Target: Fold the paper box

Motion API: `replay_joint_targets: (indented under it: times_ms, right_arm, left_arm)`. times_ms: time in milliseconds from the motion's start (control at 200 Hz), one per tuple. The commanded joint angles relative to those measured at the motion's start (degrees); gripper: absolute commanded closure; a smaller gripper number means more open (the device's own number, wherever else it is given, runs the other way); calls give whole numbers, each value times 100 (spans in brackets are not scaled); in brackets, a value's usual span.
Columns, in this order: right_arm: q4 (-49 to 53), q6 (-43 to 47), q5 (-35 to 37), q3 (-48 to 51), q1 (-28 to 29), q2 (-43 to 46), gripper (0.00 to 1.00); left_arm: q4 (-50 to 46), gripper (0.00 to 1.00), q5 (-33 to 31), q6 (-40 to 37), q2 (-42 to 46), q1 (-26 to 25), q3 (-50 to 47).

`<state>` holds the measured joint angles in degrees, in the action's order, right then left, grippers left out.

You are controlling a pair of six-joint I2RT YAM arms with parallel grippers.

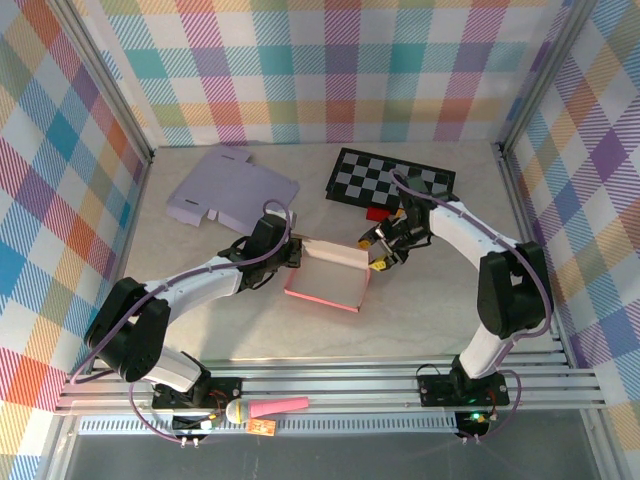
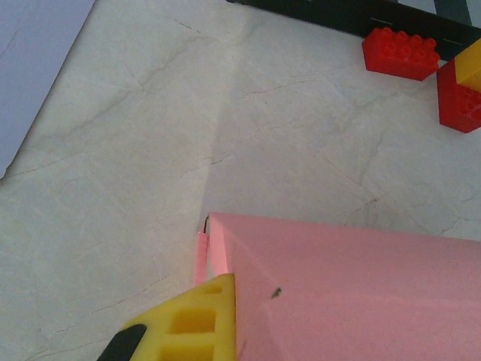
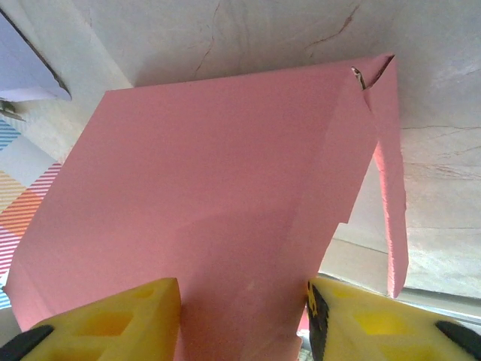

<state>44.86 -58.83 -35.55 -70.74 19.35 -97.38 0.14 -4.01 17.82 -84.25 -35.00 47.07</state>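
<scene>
Though its walls are partly up, the pink paper box (image 1: 328,278) at the middle of the pale, marble-veined bench (image 1: 430,320) is, as I judge it, only half folded. From above, the far wall stands and shows a cream face, while the near side lies low and open. The left gripper (image 1: 293,252) sits at the box's far left corner and the right gripper (image 1: 383,258) at its right edge. Behind them lie a lilac flat cardboard blank (image 1: 225,190) with notched flaps and a black-and-white chequered mat (image 1: 390,180), neither of them touched.

On the left wrist camera, a yellow ribbed finger (image 2: 188,323) presses against the box's (image 2: 353,293) corner, where a thin tab shows at the fold. The gripper is clenched, and I take it to be pinching that wall. The paper looks smooth, matt and thin. Studded red plastic bricks (image 2: 400,53) rest close together, by the mat's edge.

On the right wrist camera, the right gripper (image 3: 240,301) has its fingers spread apart on either side of a broad pink panel (image 3: 210,195), not clamped on it. A narrow side flap hangs loose at the creased corner. That flap and the far wall look left to fold in.
</scene>
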Motion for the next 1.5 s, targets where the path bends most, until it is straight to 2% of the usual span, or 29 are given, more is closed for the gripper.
replay_joint_targets:
  times_ms: [0,335,465,630,865,1070,1100,1135,1335,1495]
  right_arm:
    - [-357,-280,-250,127,119,-130,52]
    - [-184,-126,149,87,295,-86,60]
    - [-91,113,628,140,486,80,63]
    - [-21,371,1333,243,811,284,66]
    - [-232,283,1786,499,1152,383,68]
    - [-188,284,2039,519,1207,380,69]
    - [-193,300,2035,538,1211,372,69]
    - [-197,295,2035,539,1219,368,69]
    - [-197,310,2070,555,1245,339,69]
    - [-162,370,2122,561,1242,319,70]
  left_arm:
    - [-138,96,131,141,75,-140,-101]
    - [-191,92,179,309,243,-143,-262]
    - [-197,85,195,496,444,-147,-439]
    - [-382,67,288,742,687,-149,-590]
    - [-566,59,434,1076,1058,-156,-911]
    - [-780,53,803,1348,1424,-156,-1045]
    - [-819,46,837,1390,1486,-156,-1071]
    - [-867,44,893,1431,1552,-151,-1085]
    - [-1241,43,1134,1640,1947,-156,-1181]
    - [-1830,42,1189,1933,2666,-156,-1133]
